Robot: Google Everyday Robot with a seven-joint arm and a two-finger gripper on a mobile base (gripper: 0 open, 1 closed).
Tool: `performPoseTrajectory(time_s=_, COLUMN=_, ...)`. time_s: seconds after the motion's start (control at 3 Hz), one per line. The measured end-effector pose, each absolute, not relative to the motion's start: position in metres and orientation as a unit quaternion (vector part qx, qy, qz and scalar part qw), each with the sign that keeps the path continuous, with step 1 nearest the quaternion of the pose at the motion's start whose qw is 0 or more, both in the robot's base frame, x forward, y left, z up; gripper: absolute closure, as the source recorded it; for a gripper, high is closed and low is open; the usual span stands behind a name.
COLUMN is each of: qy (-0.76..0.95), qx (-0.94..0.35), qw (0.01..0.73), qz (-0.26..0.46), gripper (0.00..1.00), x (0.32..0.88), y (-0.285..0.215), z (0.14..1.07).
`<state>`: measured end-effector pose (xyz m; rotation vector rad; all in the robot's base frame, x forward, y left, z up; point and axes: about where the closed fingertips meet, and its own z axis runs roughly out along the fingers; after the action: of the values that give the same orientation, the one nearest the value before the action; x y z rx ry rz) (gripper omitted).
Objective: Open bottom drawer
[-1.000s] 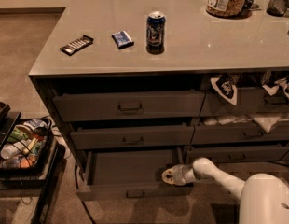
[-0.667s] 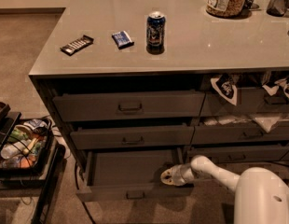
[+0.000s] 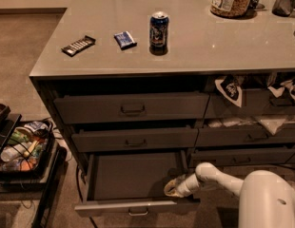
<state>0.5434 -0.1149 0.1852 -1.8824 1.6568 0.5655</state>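
Camera view. Item: bottom drawer [image 3: 131, 175], lowest of the left stack, standing pulled well out. The gripper [image 3: 173, 189] sits at its right inner front corner; whether the gripper is open or closed cannot be told. Hazards, judged: with the gripper inside the box rather than on the pull [image 3: 138, 212] to its left, it may slip off the front panel; a one-sided tug could rack the drawer on its runners; the arm [image 3: 216, 175] could catch the neighbouring low drawer [image 3: 242, 156] just behind. Materials: drawer matte dark grey, shallow, flat-bottomed, plain inside; pull small, rectangular; arm smooth white, rounded; worktop [image 3: 209, 46] above, pale, glossy; can [image 3: 159, 30] cylindrical, metallic-looking.
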Motion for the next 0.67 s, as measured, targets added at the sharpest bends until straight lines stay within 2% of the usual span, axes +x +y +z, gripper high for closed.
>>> performPoseTrajectory(time_s=0.33, qy=0.643, qx=-0.67, qw=0.281, qz=0.241, gripper=1.0, x=0.5208, y=-0.1034, z=0.1909)
performPoseTrajectory(time_s=0.67, qy=0.636, qx=-0.686, qw=0.289, qz=0.204, gripper=1.0, x=0.5286, y=-0.0993, z=0.1969)
